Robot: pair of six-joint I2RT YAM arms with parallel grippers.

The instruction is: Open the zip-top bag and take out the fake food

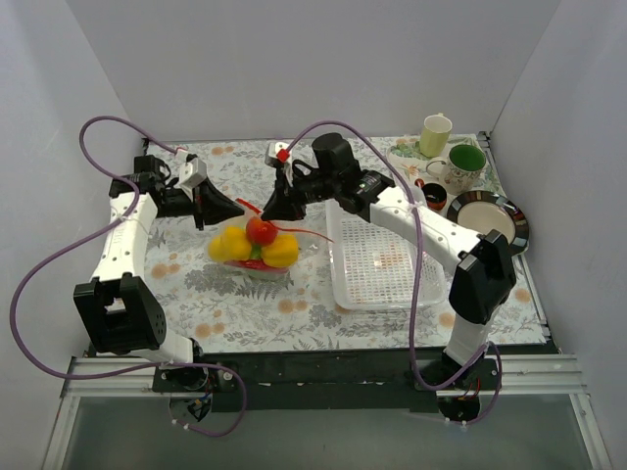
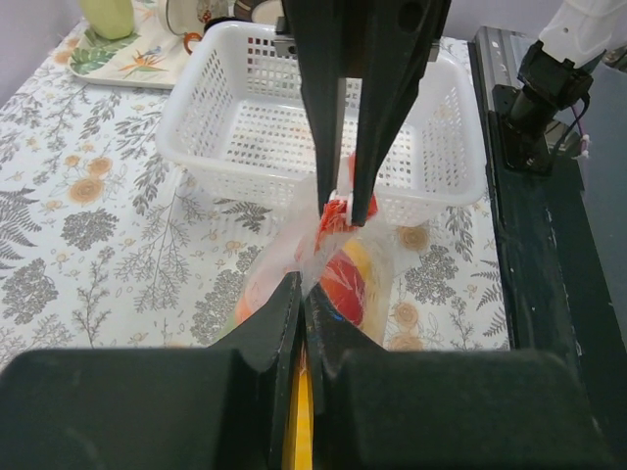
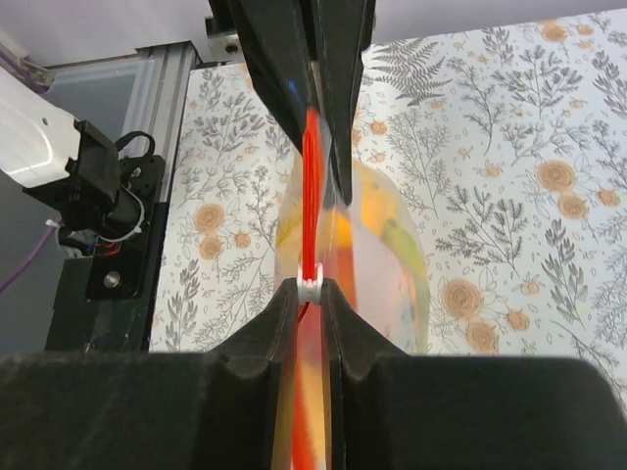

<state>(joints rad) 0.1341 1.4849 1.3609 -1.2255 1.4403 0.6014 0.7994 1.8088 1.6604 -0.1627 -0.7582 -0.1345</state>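
The zip-top bag [image 1: 257,259] lies in the middle of the counter [image 1: 225,304], just beside the white basket [image 1: 377,289], with the fake food [image 1: 260,232] inside it. The left jaws and the right jaws face each other, and both are closed tight, the right on the red zip strip [image 3: 312,186] at the mouth and the left on the clear film beside it. We judge the film to be thin, soft and slippery, and the load light but able to roll. The strip is the stiffest part, so it is the best place to hold, with a gentle pull.
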